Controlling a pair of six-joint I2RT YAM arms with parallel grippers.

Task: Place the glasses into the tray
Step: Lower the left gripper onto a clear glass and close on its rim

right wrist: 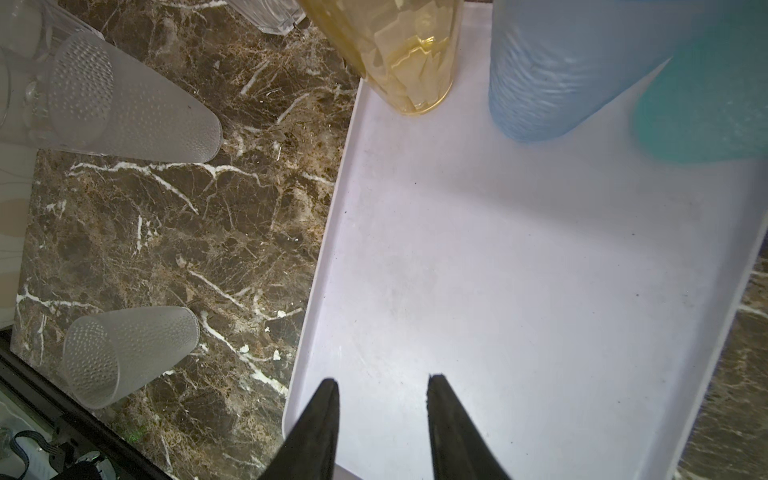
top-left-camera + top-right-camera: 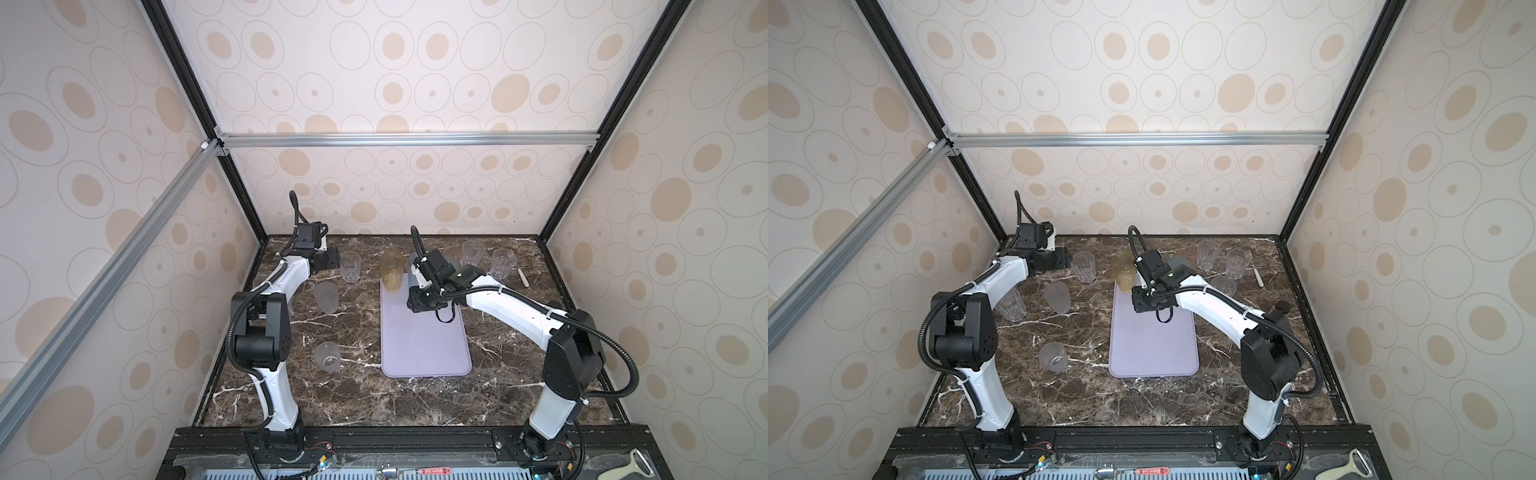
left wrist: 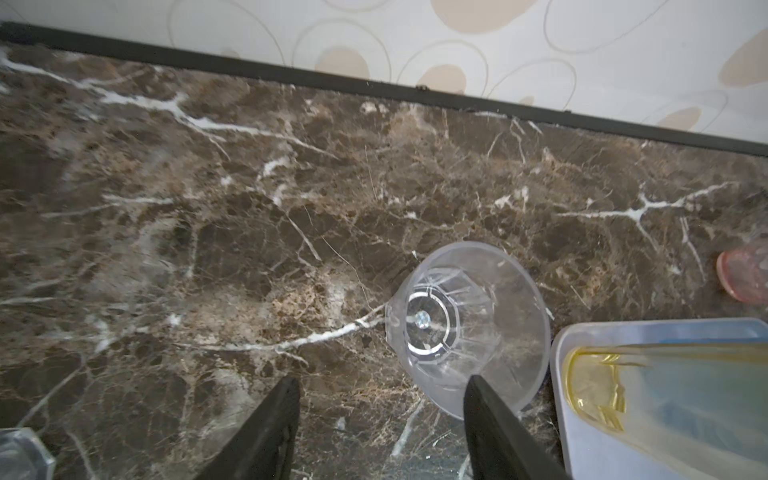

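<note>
The lavender tray (image 2: 424,345) lies mid-table. At its far end stand an amber glass (image 2: 392,271), a grey-blue glass (image 1: 557,70) and a teal glass (image 1: 715,112). My right gripper (image 1: 383,378) hangs open over the bare tray floor (image 1: 519,270), holding nothing; in a top view it (image 2: 417,301) is above the tray's far half. My left gripper (image 3: 383,379) is open beside an upright clear glass (image 3: 469,328), one fingertip overlapping its rim and only table between the fingers. In both top views that glass (image 2: 350,266) (image 2: 1084,266) stands just right of the left gripper (image 2: 334,262).
Two frosted glasses (image 2: 326,297) (image 2: 327,357) stand left of the tray, and a clear one (image 2: 1011,305) sits under the left arm. Two clear glasses (image 2: 473,252) (image 2: 503,262) and a white-handled utensil (image 2: 523,276) are at the back right. A pink glass (image 3: 744,274) stands behind the tray.
</note>
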